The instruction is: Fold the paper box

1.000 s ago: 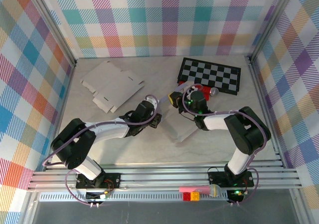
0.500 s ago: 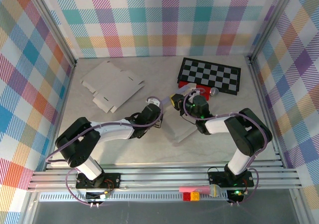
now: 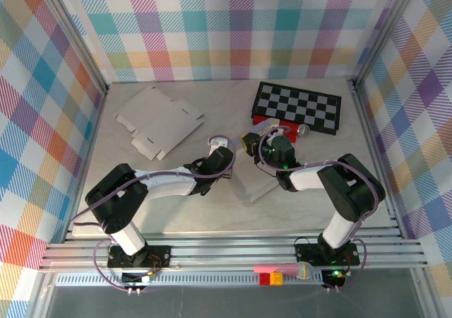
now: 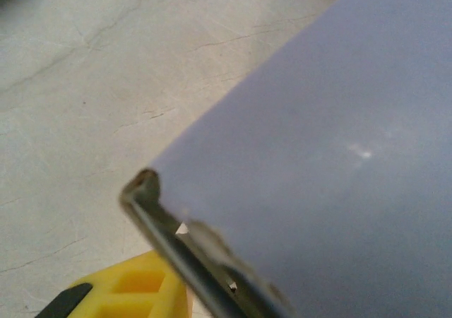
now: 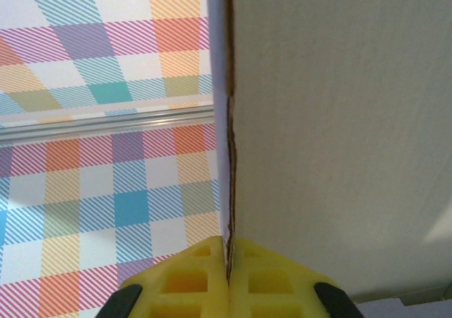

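The paper box (image 3: pixel 258 181) is a pale flat-cut cardboard blank lying mid-table between both arms, with one flap (image 3: pixel 266 125) raised. My right gripper (image 3: pixel 248 141) is shut on a cardboard edge. In the right wrist view its yellow fingers (image 5: pixel 185 283) pinch that thin edge, my right gripper (image 5: pixel 228 270) having the box panel (image 5: pixel 339 120) to its right. My left gripper (image 3: pixel 227 165) is at the box's left edge. The left wrist view has one yellow finger (image 4: pixel 134 291) against a folded box edge (image 4: pixel 185 251), and the panel (image 4: pixel 325 141) hides the other finger.
A second flat cardboard blank (image 3: pixel 159 120) lies at the back left. A black-and-white checkerboard (image 3: pixel 298 107) sits at the back right, with a red block (image 3: pixel 289 128) and a small grey ball (image 3: pixel 304 129) in front of it. Plaid walls enclose the table.
My left gripper has closed slightly at the box's left edge. The right gripper stays clamped, and the box has shifted a little.
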